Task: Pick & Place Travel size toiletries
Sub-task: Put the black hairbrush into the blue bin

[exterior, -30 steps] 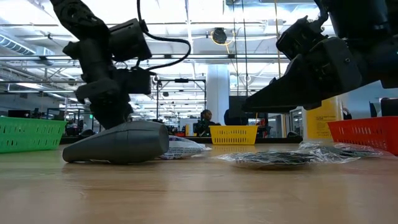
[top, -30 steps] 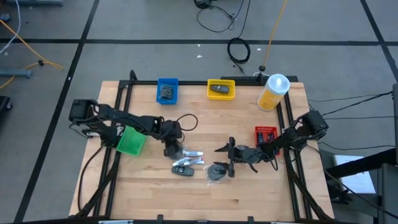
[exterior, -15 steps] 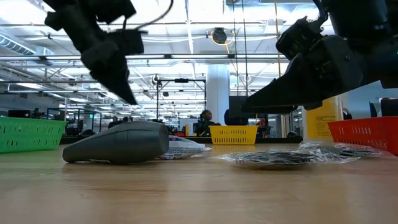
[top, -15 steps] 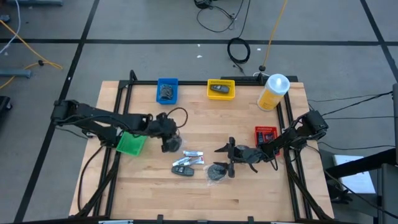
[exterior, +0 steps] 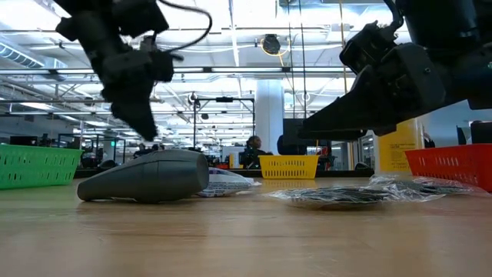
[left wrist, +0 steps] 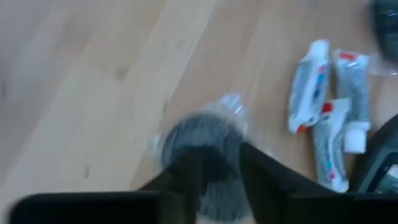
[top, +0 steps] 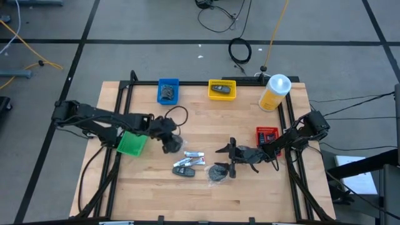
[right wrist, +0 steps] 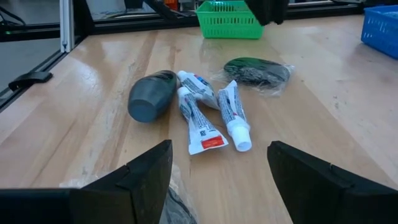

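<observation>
Several toiletries lie flat on the table's middle. A dark oblong bottle (top: 183, 170) (right wrist: 151, 95) lies beside three white tubes (top: 192, 157) (right wrist: 205, 112). One grey disc in clear wrap (right wrist: 258, 70) (left wrist: 199, 140) lies under my left gripper (top: 170, 144) (left wrist: 217, 168). That gripper hangs open above the disc, clear of the table (exterior: 142, 123). A second wrapped disc (top: 217, 173) (exterior: 338, 196) lies right below my right gripper (top: 228, 156) (right wrist: 221, 180), which is partly open and points toward the table's left.
A green tray (top: 132, 142) sits under the left arm, and a red tray (top: 267, 135) sits by the right arm. A blue tray (top: 167, 90) and a yellow tray (top: 222, 89) stand at the far edge, each with dark items inside. A tall yellow bottle (top: 275, 92) stands at the far right corner.
My left gripper has risen from the table, where it stood low behind the dark bottle, and its arm has stretched out. The disc beneath it has stayed on the table. The bottle and tubes have kept their places.
</observation>
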Tool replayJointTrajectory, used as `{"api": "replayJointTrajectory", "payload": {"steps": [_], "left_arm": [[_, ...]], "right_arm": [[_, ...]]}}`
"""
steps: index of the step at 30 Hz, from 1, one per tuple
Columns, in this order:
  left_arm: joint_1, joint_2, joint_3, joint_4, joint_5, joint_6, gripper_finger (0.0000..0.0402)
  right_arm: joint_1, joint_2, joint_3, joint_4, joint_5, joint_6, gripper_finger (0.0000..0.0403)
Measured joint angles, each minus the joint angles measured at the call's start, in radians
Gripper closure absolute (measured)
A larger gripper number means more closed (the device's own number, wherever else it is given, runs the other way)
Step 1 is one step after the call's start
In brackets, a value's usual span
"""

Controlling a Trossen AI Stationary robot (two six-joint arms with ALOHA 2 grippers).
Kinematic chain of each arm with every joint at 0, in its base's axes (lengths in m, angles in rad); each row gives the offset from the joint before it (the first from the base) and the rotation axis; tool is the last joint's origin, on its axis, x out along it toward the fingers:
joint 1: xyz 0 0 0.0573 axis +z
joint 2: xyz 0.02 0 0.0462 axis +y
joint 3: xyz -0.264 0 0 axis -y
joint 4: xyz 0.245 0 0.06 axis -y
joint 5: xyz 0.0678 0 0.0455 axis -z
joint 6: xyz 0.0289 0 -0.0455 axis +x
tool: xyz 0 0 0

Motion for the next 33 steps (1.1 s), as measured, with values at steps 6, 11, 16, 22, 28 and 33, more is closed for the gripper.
{"api": "replayJointTrajectory", "payload": {"steps": [6,11,16,22,28,33], "left_arm": [[-0.028,0.000,0.000,-0.164,0.112,0.094,0.0152],[-0.203,0.012,0.000,-0.141,-0.126,0.381,0.0123],[-0.315,0.065,-0.008,-0.025,-0.270,0.577,0.0122],[-0.341,0.210,-0.014,0.027,-0.278,0.606,0.0122],[-0.343,0.310,-0.009,0.077,-0.422,0.591,0.0151],[-0.334,0.323,-0.011,0.088,-0.463,0.556,0.0209]], "right_arm": [[0.000,0.000,0.000,-0.004,0.000,0.000,0.0149],[0.000,0.000,0.000,-0.004,0.000,-0.003,0.0149],[0.000,0.000,0.000,-0.004,0.000,-0.003,0.0149],[0.000,0.000,-0.001,-0.004,0.001,-0.003,0.0149],[0.000,0.000,0.000,-0.004,0.001,-0.004,0.0149],[-0.002,0.000,0.000,-0.004,0.003,-0.007,0.0149]]}}
